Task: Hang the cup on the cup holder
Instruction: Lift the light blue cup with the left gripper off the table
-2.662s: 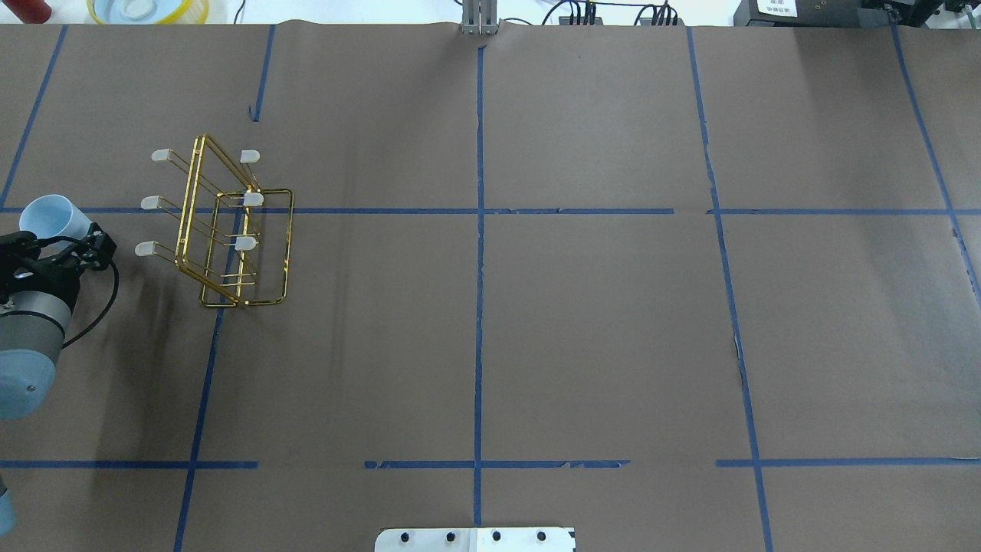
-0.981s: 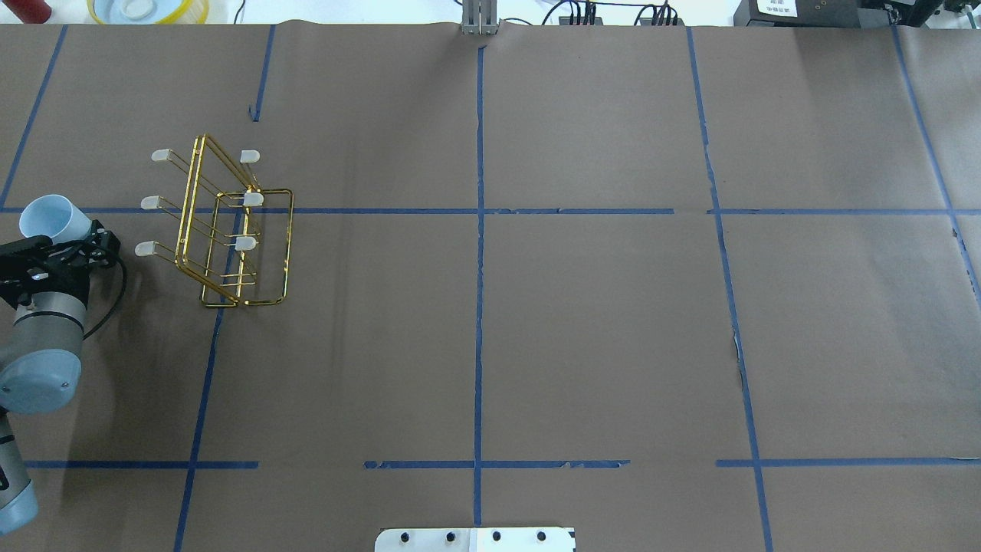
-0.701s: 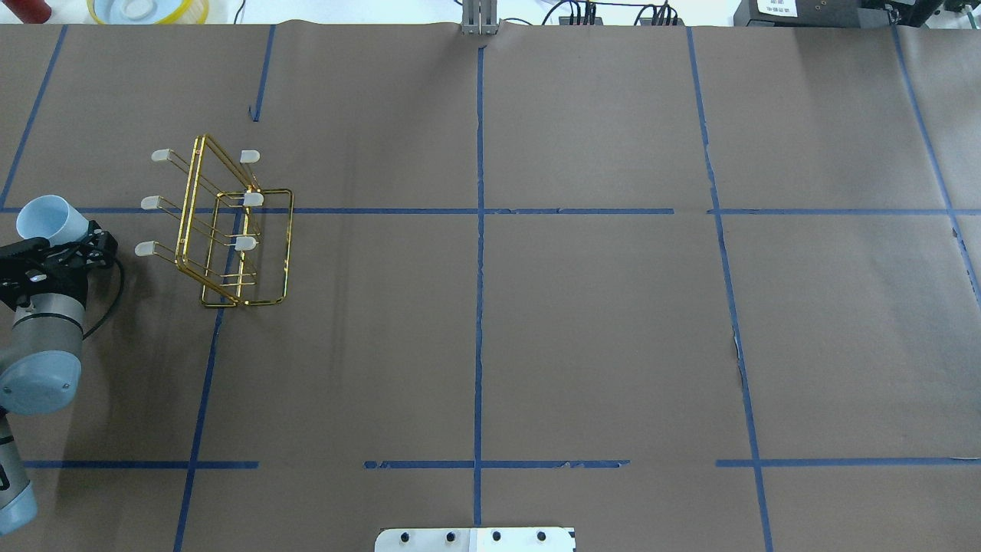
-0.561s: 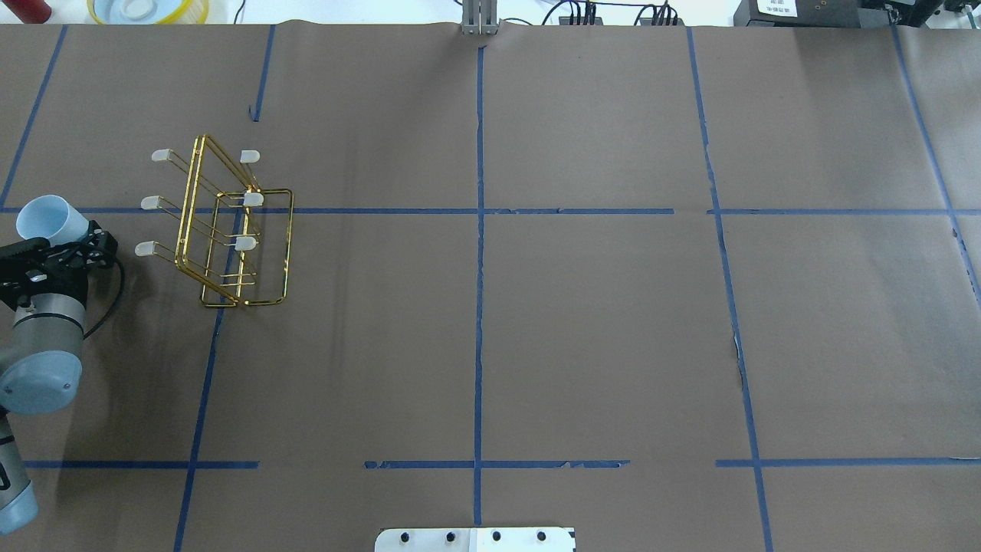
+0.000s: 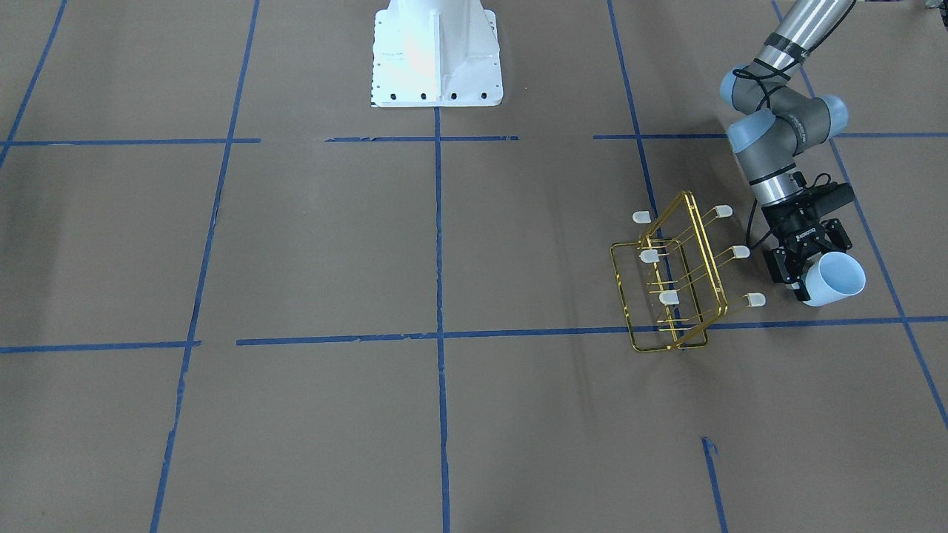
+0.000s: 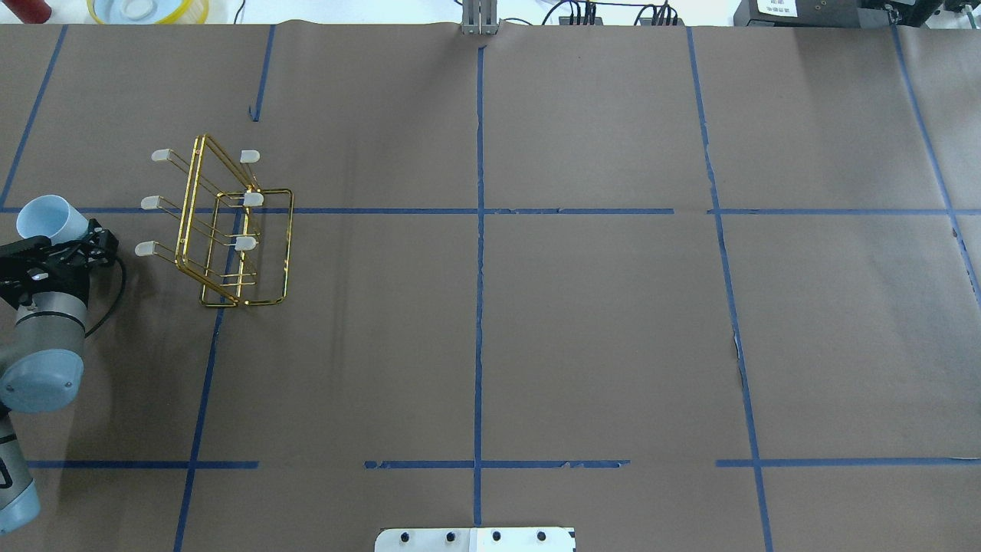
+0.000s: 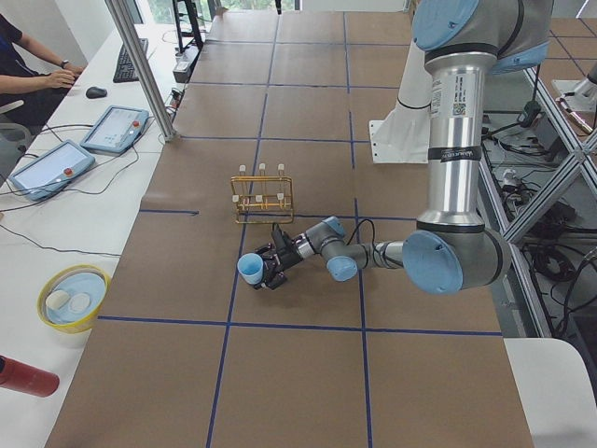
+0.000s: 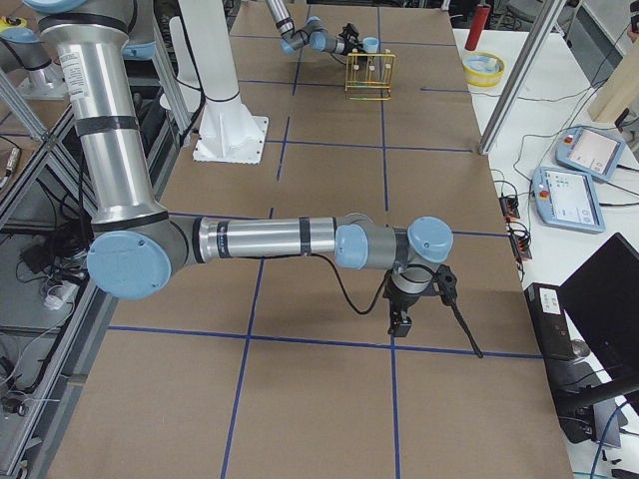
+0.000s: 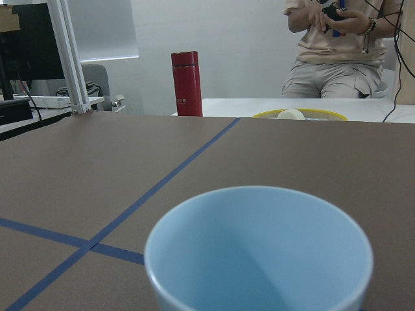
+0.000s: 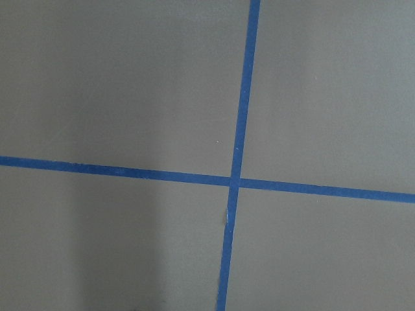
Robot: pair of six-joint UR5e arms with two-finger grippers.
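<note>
The pale blue cup [image 6: 50, 217] is upright in my left gripper [image 6: 67, 238], which is open around it at the table's left edge. The cup's open mouth points up; it also shows in the front view [image 5: 835, 278] and fills the left wrist view [image 9: 259, 253]. The gold wire cup holder [image 6: 230, 230] stands on the table just right of the cup, its capped prongs [image 6: 146, 248] pointing toward it, apart from it. It also shows in the front view [image 5: 670, 285]. My right gripper [image 8: 399, 321] shows only in the exterior right view, low over the table; I cannot tell its state.
A yellow bowl [image 6: 149, 9] and a red bottle [image 9: 186, 84] stand beyond the table's far left edge. A metal post [image 6: 479, 23] stands at the far edge's middle. The robot base [image 5: 435, 52] is at the near edge. A person [image 9: 331, 45] sits beyond the table.
The left arm's elbow and wrist have shifted slightly; the cup stays at almost the same spot. The rack has not moved.
</note>
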